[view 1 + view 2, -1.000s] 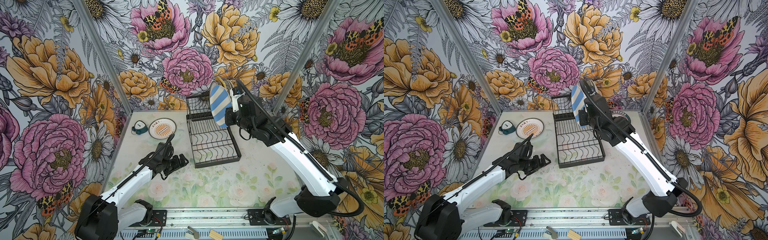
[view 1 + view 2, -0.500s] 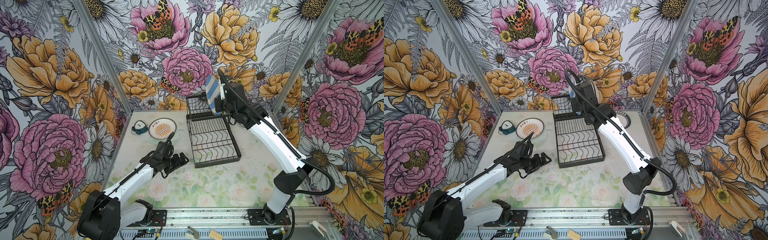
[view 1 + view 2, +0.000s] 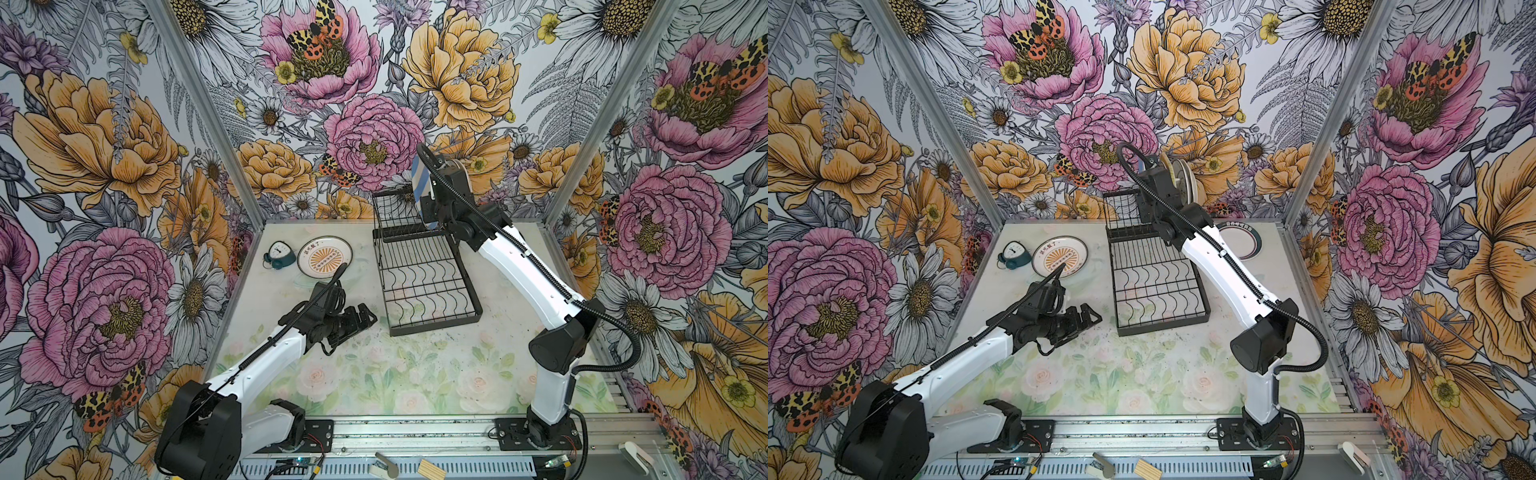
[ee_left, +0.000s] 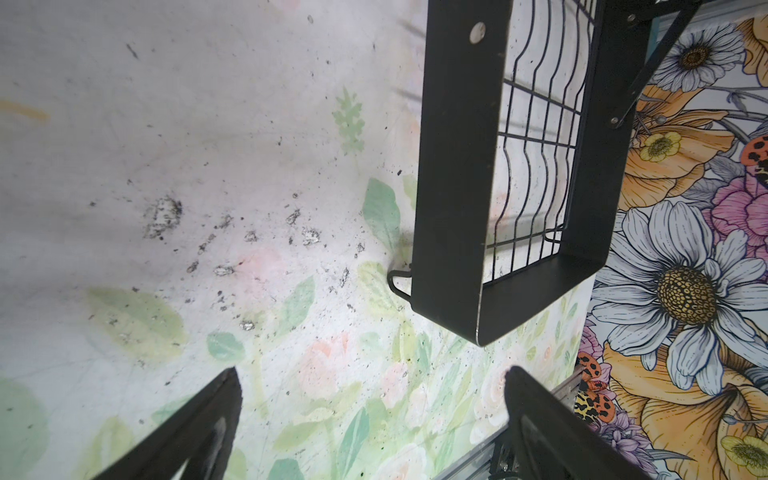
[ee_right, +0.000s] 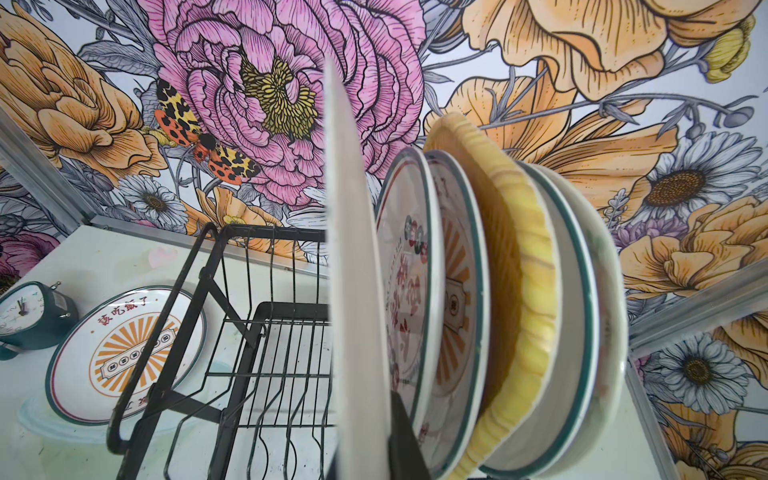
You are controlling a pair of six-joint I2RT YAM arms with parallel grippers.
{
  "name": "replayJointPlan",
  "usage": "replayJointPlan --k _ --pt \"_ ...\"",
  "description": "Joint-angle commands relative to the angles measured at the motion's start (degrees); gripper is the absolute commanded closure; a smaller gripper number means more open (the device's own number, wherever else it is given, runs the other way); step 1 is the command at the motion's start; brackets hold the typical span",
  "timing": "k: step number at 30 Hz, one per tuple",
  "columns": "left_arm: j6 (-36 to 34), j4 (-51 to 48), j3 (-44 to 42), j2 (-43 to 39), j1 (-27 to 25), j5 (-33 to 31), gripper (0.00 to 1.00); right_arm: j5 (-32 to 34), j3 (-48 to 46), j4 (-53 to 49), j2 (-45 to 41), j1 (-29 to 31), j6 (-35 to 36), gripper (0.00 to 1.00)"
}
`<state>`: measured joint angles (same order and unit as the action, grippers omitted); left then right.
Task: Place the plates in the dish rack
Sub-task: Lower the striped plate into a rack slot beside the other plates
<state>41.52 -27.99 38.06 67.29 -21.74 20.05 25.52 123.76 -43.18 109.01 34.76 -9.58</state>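
While the left hand (image 4: 372,376) gapes, the right hand (image 3: 429,205) clamps the blue-and-white striped plate (image 3: 419,178) edge-on.

My pale floral surface (image 3: 374,374) held the black dish rack (image 3: 436,325), a sunburst plate (image 3: 324,257) beside a teal clock (image 3: 277,253), and a ringed plate (image 3: 1246,243).

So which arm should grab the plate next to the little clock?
Probably the left. The left arm sits on that side near the sunburst plate, its jaws open and empty. The right arm is busy at the dish rack, jaws shut on the striped plate.
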Motion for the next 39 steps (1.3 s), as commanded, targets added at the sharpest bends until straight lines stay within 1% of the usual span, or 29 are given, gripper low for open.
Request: replayJointPlan --k 1,11,21,35,39 --pt "-1.1 1.3 0.3 -0.2 0.8 0.9 0.01 1.6 2.3 3.4 0.9 -0.7 -1.5 1.0" --pt "-1.0 1.2 -0.9 -1.3 1.6 1.2 0.01 1.2 1.1 3.2 3.0 -1.1 -3.4 1.0" --pt "-1.5 1.2 -1.6 -2.0 2.8 2.0 0.01 2.1 -1.7 3.2 3.0 -1.1 -4.8 1.0" --pt "-2.8 1.1 -1.0 -2.0 4.9 3.6 0.01 2.1 -1.9 3.1 3.4 -1.2 -4.9 0.83" --pt "-3.3 0.8 -0.7 -2.1 5.3 3.8 0.01 1.8 -1.9 3.1 3.2 -1.1 -5.0 0.76"
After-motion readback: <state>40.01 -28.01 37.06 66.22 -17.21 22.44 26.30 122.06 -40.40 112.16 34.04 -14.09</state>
